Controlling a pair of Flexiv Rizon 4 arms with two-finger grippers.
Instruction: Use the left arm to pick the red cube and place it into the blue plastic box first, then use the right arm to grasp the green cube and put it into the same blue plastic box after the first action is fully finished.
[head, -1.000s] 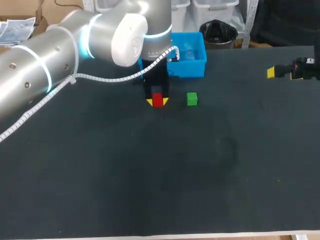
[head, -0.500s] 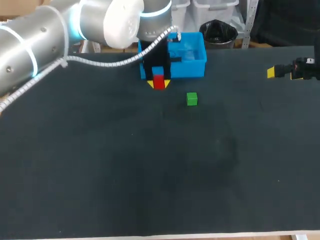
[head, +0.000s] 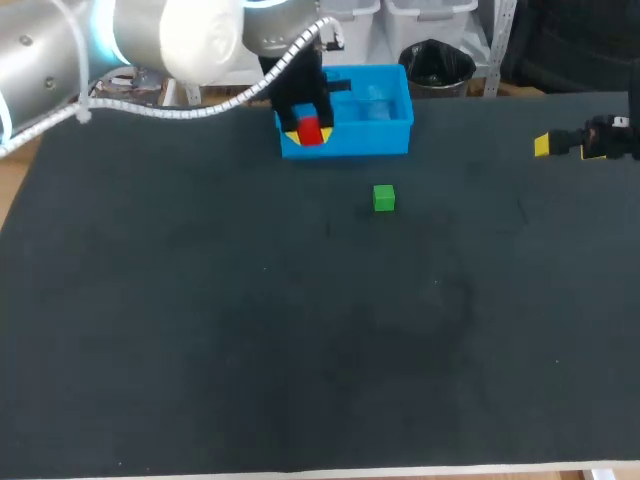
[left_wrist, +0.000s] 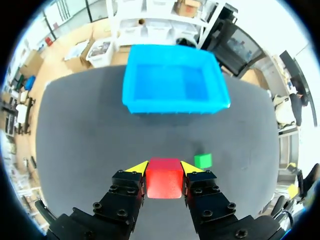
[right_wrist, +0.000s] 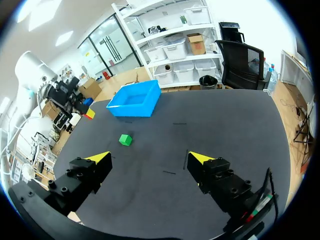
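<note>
The near part of the dark bench carries nothing of the task. Farther in, a little right of the middle, the green cube sits flat on the bench, apart from everything else. In the right wrist view it lies well ahead of the right tool, whose two yellow-tipped fingers stand wide apart and hold nothing. From above, that right tool hangs at the bench's right side, well away from the green cube.

Beyond the green cube and to its left, the left arm comes in from the far left corner. Its left tool is clenched on the red cube, one yellow tip against each side. The left wrist view shows the red cube squarely between the left tool's fingers and lifted off the bench, with the green cube down on the bench just beside one finger.

The blue plastic box stands at the far edge of the bench. In the left wrist view it lies ahead of the held cube, its inside open to view.
</note>
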